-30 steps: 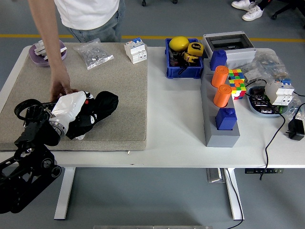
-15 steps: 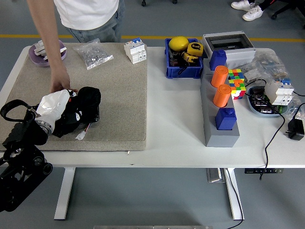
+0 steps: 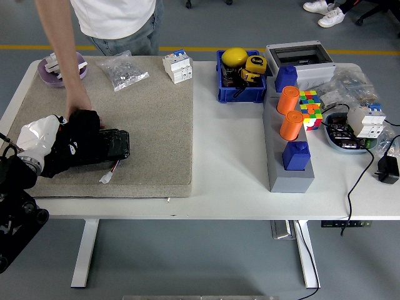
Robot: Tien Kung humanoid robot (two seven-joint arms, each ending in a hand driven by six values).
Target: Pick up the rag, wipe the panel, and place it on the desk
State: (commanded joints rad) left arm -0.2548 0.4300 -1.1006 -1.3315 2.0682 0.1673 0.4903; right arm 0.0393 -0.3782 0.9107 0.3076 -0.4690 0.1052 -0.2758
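Note:
My left hand [image 3: 87, 145] lies low on the beige felt panel [image 3: 150, 106] near its left edge. It is black, with a white wrap [image 3: 37, 136] at the wrist. The hand is shut on a dark folded rag [image 3: 112, 144], which is pressed on a black pack; black on black makes the rag's outline hard to trace. A thin red and white lead [image 3: 109, 175] trails from the pack. A person's hand [image 3: 79, 110] reaches down from the far side and holds the pack. My right arm does not appear.
On the panel's far edge sit a purple dish [image 3: 57, 67], a clear bag of parts [image 3: 122, 70] and a white breaker [image 3: 177, 66]. To the right stand a blue bin [image 3: 240, 94], a grey rack [image 3: 282, 176] with orange cylinders [image 3: 289, 100], and cables.
My left hand has slid left across the panel with the rag, from about the middle-left to the left edge. The person's hand stayed beside it.

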